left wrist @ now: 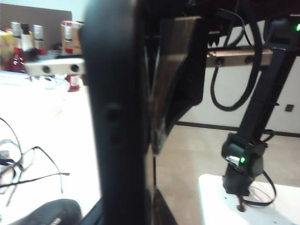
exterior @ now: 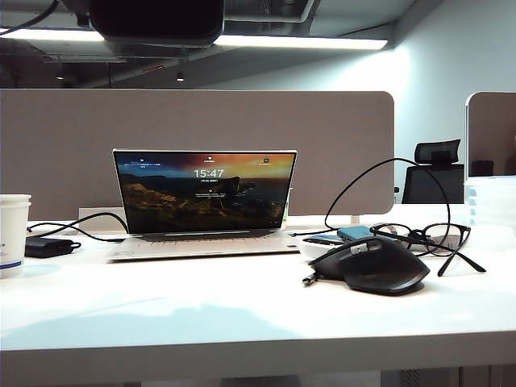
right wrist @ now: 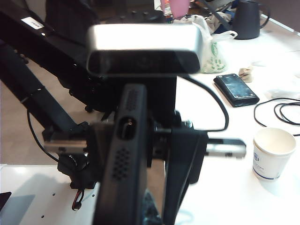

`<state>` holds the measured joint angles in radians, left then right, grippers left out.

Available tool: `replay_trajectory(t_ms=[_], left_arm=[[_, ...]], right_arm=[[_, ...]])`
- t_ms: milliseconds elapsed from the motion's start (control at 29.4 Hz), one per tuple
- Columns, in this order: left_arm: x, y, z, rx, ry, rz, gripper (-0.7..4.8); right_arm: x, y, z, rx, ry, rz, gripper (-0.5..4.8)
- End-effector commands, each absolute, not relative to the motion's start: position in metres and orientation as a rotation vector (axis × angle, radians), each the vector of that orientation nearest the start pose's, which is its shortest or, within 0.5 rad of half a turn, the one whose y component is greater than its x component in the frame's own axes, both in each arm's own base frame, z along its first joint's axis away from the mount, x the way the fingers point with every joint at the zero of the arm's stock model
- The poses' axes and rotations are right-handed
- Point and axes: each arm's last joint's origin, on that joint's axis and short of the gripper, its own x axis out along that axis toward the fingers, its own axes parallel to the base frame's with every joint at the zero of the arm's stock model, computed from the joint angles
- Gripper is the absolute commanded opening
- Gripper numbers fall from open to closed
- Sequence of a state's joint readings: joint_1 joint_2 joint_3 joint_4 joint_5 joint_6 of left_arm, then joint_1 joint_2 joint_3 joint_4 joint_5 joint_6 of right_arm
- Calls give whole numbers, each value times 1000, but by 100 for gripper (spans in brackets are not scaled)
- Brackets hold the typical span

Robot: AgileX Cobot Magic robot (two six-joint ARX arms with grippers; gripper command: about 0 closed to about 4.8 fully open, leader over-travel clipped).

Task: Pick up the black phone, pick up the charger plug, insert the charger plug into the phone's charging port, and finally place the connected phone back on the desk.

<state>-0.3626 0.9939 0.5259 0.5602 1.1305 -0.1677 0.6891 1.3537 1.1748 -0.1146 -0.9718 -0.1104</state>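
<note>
Up off the tabletop, the left tool (right wrist: 154,154) clamps the phone (right wrist: 123,164) – its port (right wrist: 125,127) edge faces the right tool, which is out of sight and closed; on what, I cannot tell – no plug shows.

An open-plan office. A wide white desk (exterior: 242,314) is backed by a grey-beige partition panel (exterior: 201,121), with a second panel beyond it and a black swivel chair (exterior: 435,169) at the next workstation. On the desk stand an open laptop (exterior: 205,201) showing a lock screen, a black computer mouse (exterior: 371,264), a pair of glasses (exterior: 423,236) and a paper cup (exterior: 12,234). Long fluorescent strip lights (exterior: 298,40) run under an exposed ceiling.
</note>
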Motion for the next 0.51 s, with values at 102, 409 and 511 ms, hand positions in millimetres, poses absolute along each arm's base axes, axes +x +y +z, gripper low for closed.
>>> replay_trajectory(t_ms=[102,409,511], left_arm=[[174,-107,273,-62,19,-1521,117],[174,-108,273,-64,20,-1484,117],[174,-108,273,-67,23,-1485,117]], right_arm=[[212,207,359,-48,172,1666,-1],[211,207,359,-47,181,1671,-1],[211,206,359,-46,186,1665,-1]])
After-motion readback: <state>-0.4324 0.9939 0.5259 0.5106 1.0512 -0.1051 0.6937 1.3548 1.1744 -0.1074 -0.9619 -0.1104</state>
